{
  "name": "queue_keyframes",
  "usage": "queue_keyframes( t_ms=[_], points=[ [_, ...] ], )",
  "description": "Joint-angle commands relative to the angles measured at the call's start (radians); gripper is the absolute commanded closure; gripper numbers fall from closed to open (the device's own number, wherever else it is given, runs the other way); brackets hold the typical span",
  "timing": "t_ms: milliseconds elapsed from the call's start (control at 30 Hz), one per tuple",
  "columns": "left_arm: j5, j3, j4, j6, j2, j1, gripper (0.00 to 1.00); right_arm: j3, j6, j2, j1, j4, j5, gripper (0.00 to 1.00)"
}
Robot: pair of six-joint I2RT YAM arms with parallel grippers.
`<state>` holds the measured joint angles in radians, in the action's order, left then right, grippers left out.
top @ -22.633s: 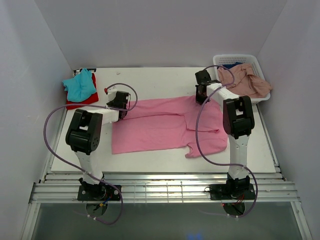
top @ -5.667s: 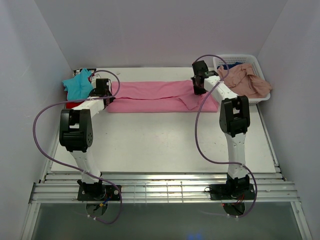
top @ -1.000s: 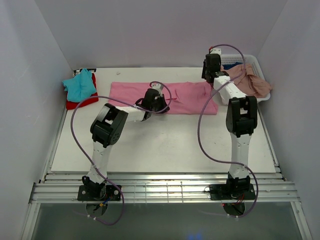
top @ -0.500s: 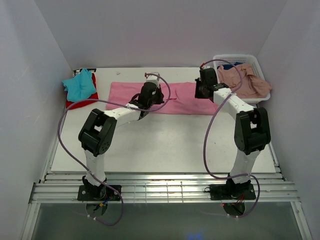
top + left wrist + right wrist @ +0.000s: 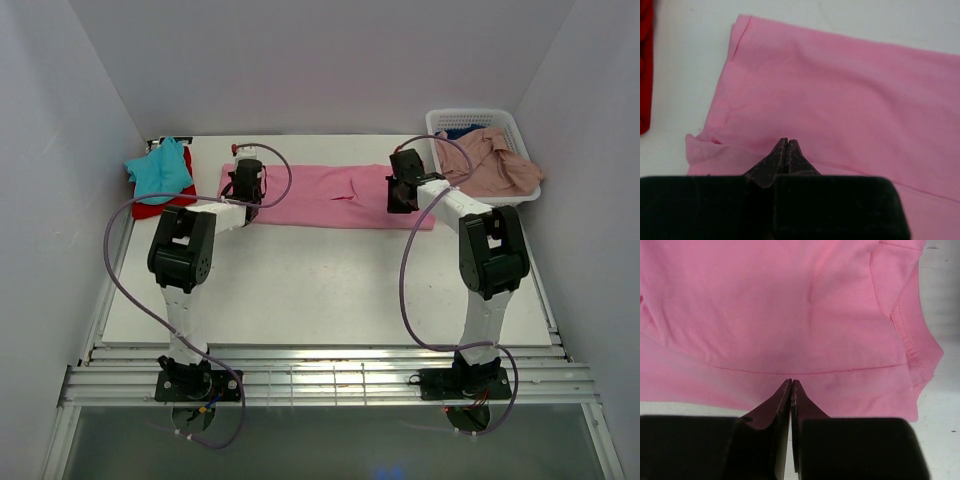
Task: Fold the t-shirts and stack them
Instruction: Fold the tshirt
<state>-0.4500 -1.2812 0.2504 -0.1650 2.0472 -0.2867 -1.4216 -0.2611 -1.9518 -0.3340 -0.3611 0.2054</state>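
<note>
The bright pink t-shirt (image 5: 330, 197) lies folded into a long flat strip across the back of the table. My left gripper (image 5: 244, 190) is shut, with its tips (image 5: 786, 142) over the strip's left end, near a small rumpled corner (image 5: 700, 148). My right gripper (image 5: 400, 196) is shut, with its tips (image 5: 791, 382) over the strip's right end, just past a stitched hem (image 5: 790, 371) and by the sleeve (image 5: 912, 345). No cloth shows between either pair of jaws. A teal t-shirt (image 5: 160, 170) lies on a red one (image 5: 168, 203) at the back left.
A white lattice basket (image 5: 500, 120) stands at the back right, holding a dusty salmon-pink t-shirt (image 5: 495, 165) and a dark blue one (image 5: 462, 131). The red shirt's edge (image 5: 645, 65) shows left of the pink strip. White walls enclose the table.
My left gripper has moved left along the pink strip from its middle to its left end. My right gripper has come slightly nearer and lower over the right end. The shirt lies as before.
</note>
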Motion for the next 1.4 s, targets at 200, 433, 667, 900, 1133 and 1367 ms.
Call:
queue_keyframes(
  t_ms=[200,433,667,900,1133,1367],
  points=[
    [-0.085,0.014,-0.06,0.051,0.047,0.004,1.0,-0.102,-0.006,-0.09,0.003,-0.006,0.045,0.92],
    [-0.118,-0.063,-0.244,0.004,0.091,0.006,1.0,-0.238,0.02,-0.212,0.003,-0.064,0.078,0.92],
    [-0.064,0.006,-0.41,-0.151,0.041,-0.012,1.0,-0.399,0.051,-0.329,0.006,-0.134,0.118,0.92],
    [-0.024,0.146,-0.473,-0.287,-0.09,-0.063,1.0,-0.493,0.066,-0.392,0.016,-0.153,0.131,0.92],
    [0.034,0.292,-0.514,-0.401,-0.136,-0.132,1.0,-0.62,0.088,-0.466,0.029,-0.168,0.095,0.92],
    [0.088,0.546,-0.517,-0.553,-0.3,-0.29,1.0,-0.718,0.062,-0.512,0.046,-0.16,0.017,0.92]
  ],
)
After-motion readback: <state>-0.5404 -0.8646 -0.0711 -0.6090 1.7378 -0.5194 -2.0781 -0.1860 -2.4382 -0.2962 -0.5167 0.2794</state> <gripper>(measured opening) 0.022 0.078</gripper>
